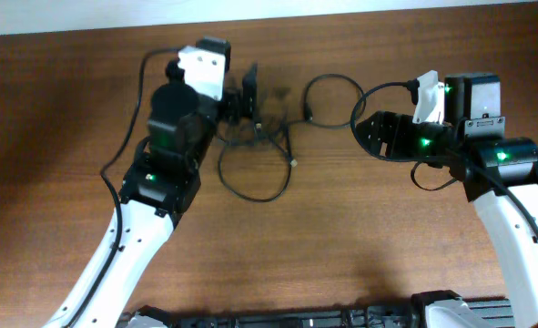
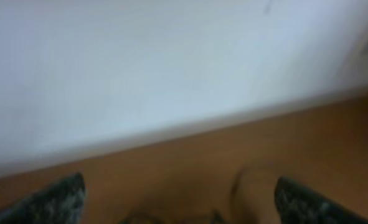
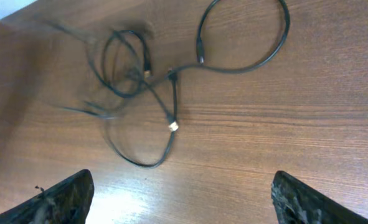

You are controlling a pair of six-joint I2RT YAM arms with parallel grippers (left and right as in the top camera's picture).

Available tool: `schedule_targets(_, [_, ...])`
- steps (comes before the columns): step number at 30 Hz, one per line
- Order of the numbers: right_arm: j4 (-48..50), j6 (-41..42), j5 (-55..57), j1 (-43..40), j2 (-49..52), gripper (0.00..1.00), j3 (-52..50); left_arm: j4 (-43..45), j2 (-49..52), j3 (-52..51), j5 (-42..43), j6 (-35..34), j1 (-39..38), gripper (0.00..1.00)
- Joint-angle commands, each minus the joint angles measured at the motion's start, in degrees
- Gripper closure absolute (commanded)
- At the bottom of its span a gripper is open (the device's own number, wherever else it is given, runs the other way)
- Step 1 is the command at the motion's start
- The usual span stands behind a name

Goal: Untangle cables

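The cables (image 1: 267,135) are thin black cords lying on the wooden table between my two arms. One loop (image 1: 332,98) curls toward the right and a bigger loop (image 1: 255,173) hangs toward the front. In the right wrist view the cables (image 3: 171,78) cross in a knot at upper left, with a pale-tipped plug (image 3: 173,126) below it. My left gripper (image 1: 250,98) is at the tangle's left end, and its view is blurred. There the left gripper (image 2: 180,208) is open and holds nothing. My right gripper (image 1: 363,135) sits right of the cords, apart from them. The right gripper (image 3: 184,199) is open and empty.
A white wall (image 2: 171,68) rises behind the table's far edge, close to the left gripper. Each arm's own black wire (image 1: 127,150) trails beside it. Bare wooden tabletop (image 1: 341,237) stretches toward the front.
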Motion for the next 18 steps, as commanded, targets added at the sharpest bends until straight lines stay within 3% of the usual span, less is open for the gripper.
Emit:
schedule_targets(1, [0.11,-0.59,0.37,-0.17,0.17,0.06,-0.2,-15.54,0.2,-0.17,-13.7,-3.02,0.15,0.01])
schedule_targets(4, [0.07,-0.57,0.28,-0.17,1.14,0.05,-0.2,-28.98,1.11,-0.24,-17.18,-6.47,0.17,0.01])
schedule_targets(10, [3.08,-0.59,-9.03,0.09,11.17,0.02,-0.2,-31.26,1.2,-0.26,-17.18,-15.63,2.25,0.01])
schedule_targets(13, [14.21,-0.57,-18.36,4.39,19.76,0.02,-0.2,-31.5,1.42,-0.33,-16.09,-17.73,6.88,0.01])
schedule_targets(18, [36.39,-0.15,-17.51,15.74,30.64,0.02,-0.2,-32.24,1.42,-0.33,-14.53,-17.7,8.55,0.01])
